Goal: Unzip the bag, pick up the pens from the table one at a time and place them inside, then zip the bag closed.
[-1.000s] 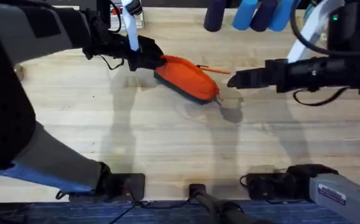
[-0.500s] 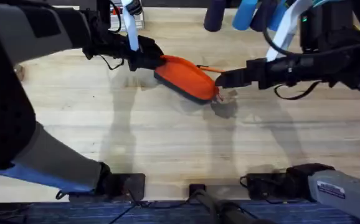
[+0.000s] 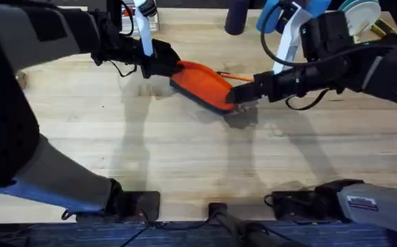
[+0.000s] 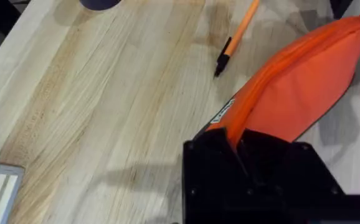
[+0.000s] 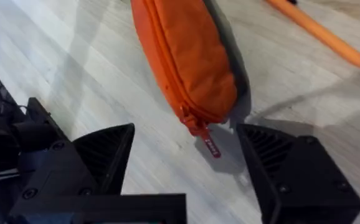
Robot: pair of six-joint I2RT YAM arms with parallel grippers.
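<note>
The bag (image 3: 202,84) is found near the table's (image 3: 185,158) far edge, its long axis slanting from far-left to near-right, zipper closed. Its far-left end is clamped by the left gripper (image 4: 239,140). The right gripper (image 5: 186,158), stretched low across the table, is spread open astride the zipper pull (image 5: 208,144). A pen (image 4: 237,36) lies just beyond the bag.

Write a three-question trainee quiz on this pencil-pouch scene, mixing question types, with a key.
1. True or false: the bag is already unzipped.
2. Which gripper is shut on the bag's end? A) left gripper B) right gripper
3. Fill in: the orange pen lies on the ____ beside the bag.

Key: 1. False; the zipper pull sits at the closed end. 2. A; the right gripper is open around the pull. 3. table.
</note>
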